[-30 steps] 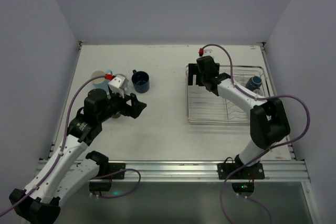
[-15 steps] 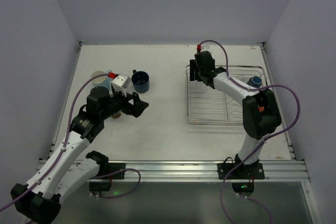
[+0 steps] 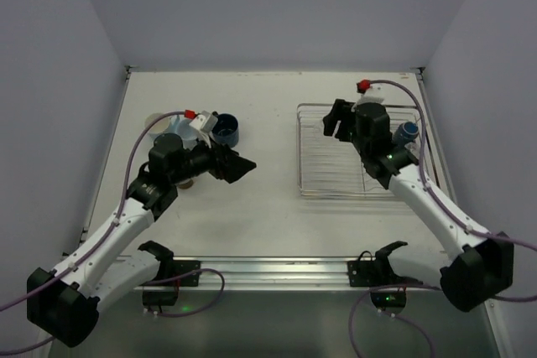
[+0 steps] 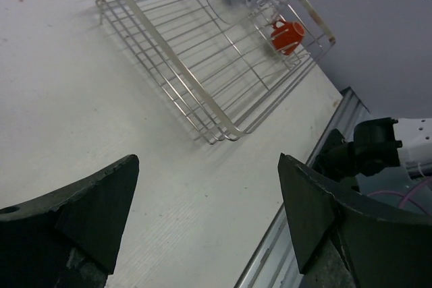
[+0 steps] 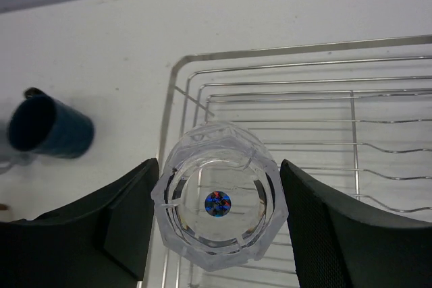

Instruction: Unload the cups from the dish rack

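The dish rack [image 3: 312, 150] stands at the right of the table. My right gripper [image 3: 339, 123] hovers over its back left part, shut on a clear glass tumbler [image 5: 219, 204] that I see from above, a pad against each side. A blue cup [image 3: 407, 132] lies at the rack's right side, and an orange cup [image 4: 287, 34] shows inside the rack in the left wrist view. A dark navy mug [image 3: 225, 130] stands on the table left of the rack. My left gripper [image 3: 238, 166] is open and holds nothing, above the table's middle.
A cream cup [image 3: 155, 121] and a light blue one [image 3: 174, 127] stand behind the left arm at the back left. The left arm's cable [image 3: 138, 144] loops over them. The table's near metal rail [image 3: 277, 270] runs in front.
The right gripper has shut on the glass tumbler at the rack's back left corner and its wrist has swung right. The left gripper has moved right, toward the middle.
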`<move>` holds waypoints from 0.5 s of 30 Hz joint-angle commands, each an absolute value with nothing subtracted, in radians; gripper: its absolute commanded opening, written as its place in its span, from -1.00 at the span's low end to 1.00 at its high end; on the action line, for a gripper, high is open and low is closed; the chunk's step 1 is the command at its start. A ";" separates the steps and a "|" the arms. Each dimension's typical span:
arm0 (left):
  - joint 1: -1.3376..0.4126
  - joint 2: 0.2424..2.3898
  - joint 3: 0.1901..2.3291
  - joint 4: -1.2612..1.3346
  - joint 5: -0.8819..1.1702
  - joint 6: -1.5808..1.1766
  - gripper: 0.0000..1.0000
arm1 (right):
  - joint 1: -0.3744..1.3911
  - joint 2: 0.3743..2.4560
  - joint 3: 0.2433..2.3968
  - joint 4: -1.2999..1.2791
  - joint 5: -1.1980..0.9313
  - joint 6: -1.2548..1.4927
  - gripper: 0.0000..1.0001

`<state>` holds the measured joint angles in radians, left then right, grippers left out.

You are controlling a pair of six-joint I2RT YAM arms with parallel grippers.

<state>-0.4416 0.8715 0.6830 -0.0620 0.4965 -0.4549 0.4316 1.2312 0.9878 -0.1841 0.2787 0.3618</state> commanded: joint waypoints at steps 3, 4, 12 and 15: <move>-0.485 0.968 0.634 0.306 0.626 -0.684 0.75 | 0.430 0.958 0.838 -0.014 0.032 0.532 -0.44; -0.500 0.983 0.630 0.343 0.629 -0.701 0.75 | 0.430 0.922 0.818 0.003 -0.007 0.587 -0.44; -0.603 1.146 0.656 0.635 0.640 -0.833 0.75 | 0.431 0.798 0.683 0.287 -0.377 0.819 -0.43; -0.637 1.176 0.672 0.676 0.624 -0.845 0.75 | 0.431 0.816 0.664 0.322 -0.425 0.856 -0.43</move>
